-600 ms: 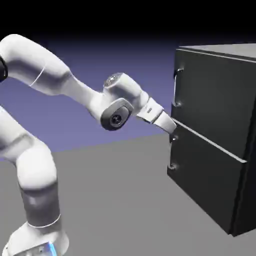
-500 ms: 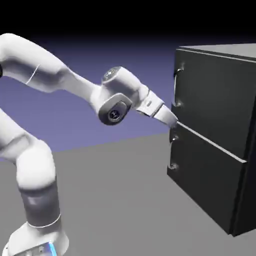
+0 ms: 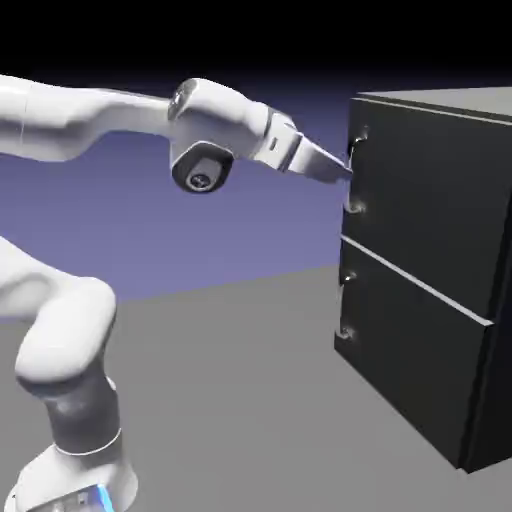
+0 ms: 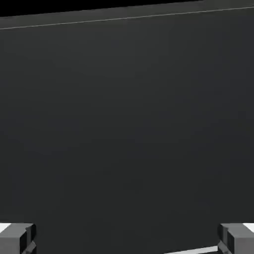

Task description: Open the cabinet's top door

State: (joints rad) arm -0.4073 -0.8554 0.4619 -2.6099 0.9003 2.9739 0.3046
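Exterior view. The cabinet (image 3: 430, 270) fills the right side of the frame, a dark box on the grey table (image 3: 230, 400). Its front is split into two stacked panels by a thin pale seam running down to the right. The top door (image 3: 425, 195) is seen in the upper right, lying flush with the cabinet front, closed. Its handle (image 3: 353, 172), a thin silvery vertical bar, is placed at the door's left edge. A second small handle (image 3: 345, 305) is seen on the lower panel, at centre right of the frame. The arm (image 3: 90, 130) is stretched from the left edge across the upper half of the frame. The gripper (image 3: 340, 168) is held at the top door's handle, tilted downward and pointing right; contact cannot be told from here.

Hand view. Nearly the whole frame is taken up by flat dark panel, the door, with a thin pale edge line across the top. Two grey fingertips (image 4: 17, 238) are seen in the bottom corners, set wide apart. A thin bright line, the seam between the two doors, is seen along the bottom edge, between the tips and near the right one. Nothing is clamped.
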